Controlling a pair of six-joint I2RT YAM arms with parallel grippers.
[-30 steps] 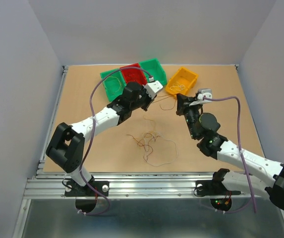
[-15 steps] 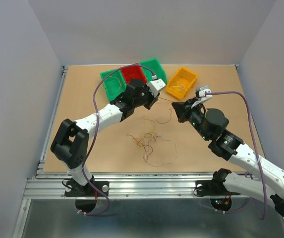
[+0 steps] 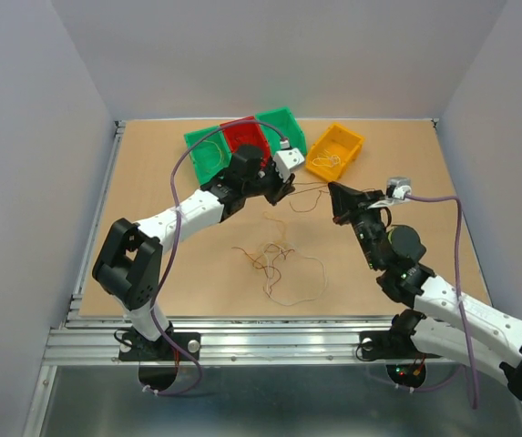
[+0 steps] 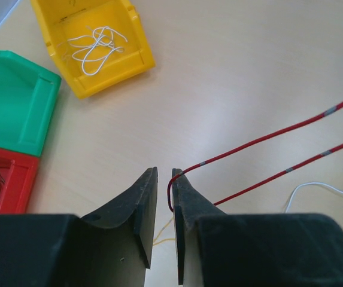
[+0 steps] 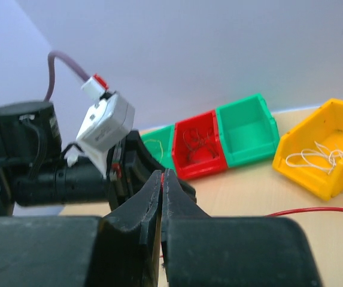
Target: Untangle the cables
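Note:
A thin red cable (image 3: 308,186) runs through the air between my two grippers over the middle of the table. My right gripper (image 3: 333,188) (image 5: 161,172) is shut on it, with a speck of red showing between its tips. My left gripper (image 3: 285,189) (image 4: 164,172) has its jaws a narrow gap apart. The red cable (image 4: 261,139) hooks round the tip of its right finger and leaves as two strands to the right. The remaining cables (image 3: 274,259) lie in a loose tangle of brown, white and orange loops on the table, nearer the arms' bases.
Four bins stand at the back: green (image 3: 208,150) with a yellow wire, red (image 3: 245,137) with dark wires, another green (image 3: 283,127), and yellow (image 3: 333,150) with white wires. Purple hoses arch over both arms. A white wire (image 4: 315,185) lies below the left gripper.
The right arm's wrist has swung right and lower, its tip staying close to the left gripper. The red cable's hanging loop has shortened. The left gripper has barely moved.

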